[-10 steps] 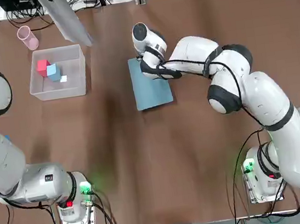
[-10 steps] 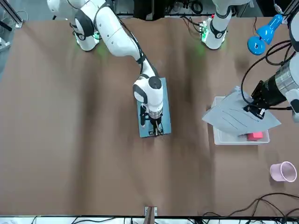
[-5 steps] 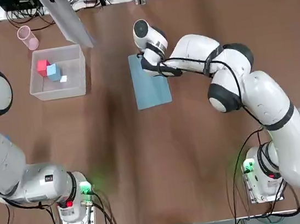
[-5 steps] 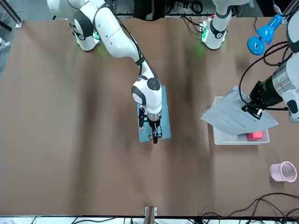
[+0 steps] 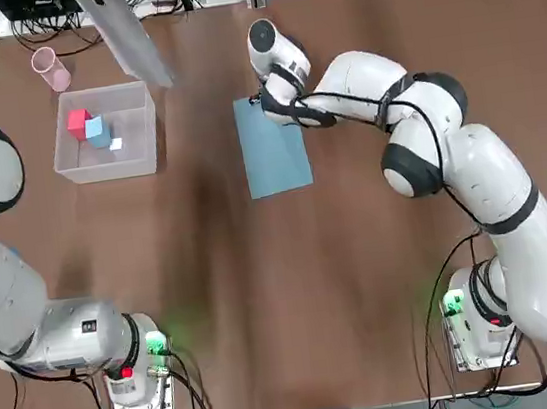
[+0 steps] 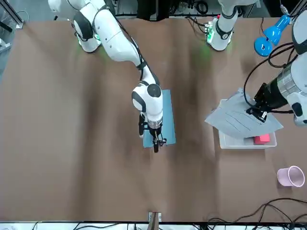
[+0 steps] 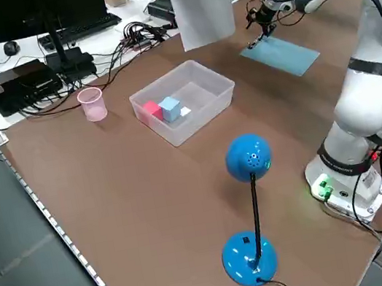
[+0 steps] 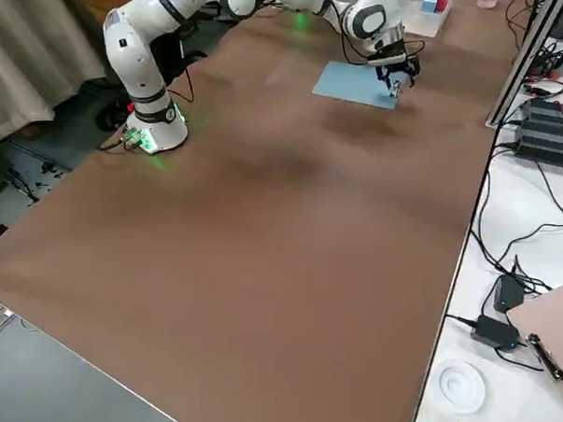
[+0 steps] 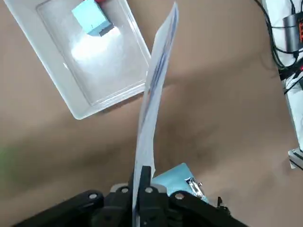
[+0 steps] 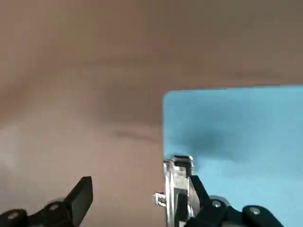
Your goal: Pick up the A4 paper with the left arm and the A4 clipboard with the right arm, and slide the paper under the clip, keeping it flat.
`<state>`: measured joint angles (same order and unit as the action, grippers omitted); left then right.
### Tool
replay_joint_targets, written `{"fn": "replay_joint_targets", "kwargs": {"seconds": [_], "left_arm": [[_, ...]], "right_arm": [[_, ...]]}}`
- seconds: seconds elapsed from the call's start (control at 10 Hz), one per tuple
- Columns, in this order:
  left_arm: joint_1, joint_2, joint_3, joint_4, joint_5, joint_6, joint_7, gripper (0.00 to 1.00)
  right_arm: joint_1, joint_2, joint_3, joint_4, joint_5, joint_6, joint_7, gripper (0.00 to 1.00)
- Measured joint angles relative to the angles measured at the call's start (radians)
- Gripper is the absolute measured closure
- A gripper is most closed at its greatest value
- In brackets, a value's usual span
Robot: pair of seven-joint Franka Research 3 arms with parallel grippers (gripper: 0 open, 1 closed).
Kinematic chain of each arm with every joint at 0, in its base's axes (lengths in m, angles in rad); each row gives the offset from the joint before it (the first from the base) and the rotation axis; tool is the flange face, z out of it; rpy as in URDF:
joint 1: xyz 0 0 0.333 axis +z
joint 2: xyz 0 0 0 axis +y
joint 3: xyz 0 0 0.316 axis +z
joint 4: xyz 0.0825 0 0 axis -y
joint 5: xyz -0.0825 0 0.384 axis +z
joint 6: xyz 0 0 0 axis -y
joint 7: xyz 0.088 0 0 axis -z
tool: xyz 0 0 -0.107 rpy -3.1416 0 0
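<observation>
Right gripper [image 10: 140,182] hovers open above the brown table [image 6: 96,158].

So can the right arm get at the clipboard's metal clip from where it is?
Probably yes: the right pincer stands open right at the clip, and nothing seems to block it.

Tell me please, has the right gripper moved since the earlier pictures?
Yes. In the front view, the right gripper has shifted a little toward the robot's right, farther from the clear plastic bin, which stayed in place.
</observation>
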<state>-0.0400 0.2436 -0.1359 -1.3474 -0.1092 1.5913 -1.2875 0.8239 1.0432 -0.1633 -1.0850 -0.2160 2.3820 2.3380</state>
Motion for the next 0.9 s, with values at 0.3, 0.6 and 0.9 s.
{"fn": "replay_joint_targets", "kwargs": {"seconds": [0.3, 0.6, 0.9], "left_arm": [[-0.074, 0.023, -0.001, -0.003, 0.0, 0.024, -0.081, 0.99], [-0.13, 0.037, -0.001, -0.005, 0.0, 0.062, -0.256, 0.99], [-0.234, 0.057, -0.003, -0.022, 0.0, 0.143, -0.539, 0.99]], "right_arm": [[-0.073, -0.159, 0.003, -0.063, 0.065, -0.136, -0.442, 0.08], [-0.225, -0.396, 0.004, -0.273, 0.1, -0.154, -0.913, 0.06], [-0.356, -0.588, 0.006, -0.377, 0.127, -0.328, -1.339, 0.0]]}}
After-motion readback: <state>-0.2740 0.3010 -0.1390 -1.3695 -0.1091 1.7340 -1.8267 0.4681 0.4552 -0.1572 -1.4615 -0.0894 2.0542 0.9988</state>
